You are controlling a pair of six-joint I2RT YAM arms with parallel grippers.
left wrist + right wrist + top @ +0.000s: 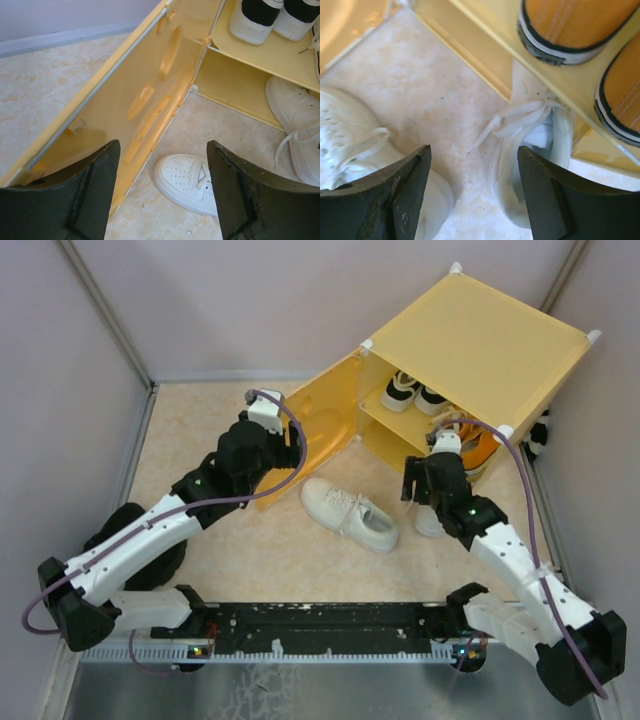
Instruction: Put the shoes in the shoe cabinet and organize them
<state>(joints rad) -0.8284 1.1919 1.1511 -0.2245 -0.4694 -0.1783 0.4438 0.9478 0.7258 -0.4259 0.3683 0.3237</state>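
The yellow shoe cabinet point(480, 330) stands at the back right with its door point(320, 420) swung open to the left. A black-and-white pair point(415, 392) sits inside, and so does an orange pair point(478, 445). One off-white shoe point(350, 512) lies on the floor in front. The other off-white shoe point(535, 145) lies at the cabinet's mouth, its front end under the yellow board point(485, 55) that bears the orange shoes point(570, 25). My right gripper point(472, 155) hangs open just above it, holding nothing. My left gripper point(162, 150) is open beside the door point(125, 100), above the first shoe's toe point(185, 180).
Grey walls point(60, 390) close in the beige floor point(200, 430) on the left, back and right. A black rail point(320, 625) with the arm bases runs along the near edge. A black-and-white object point(540, 435) shows beside the cabinet's right side.
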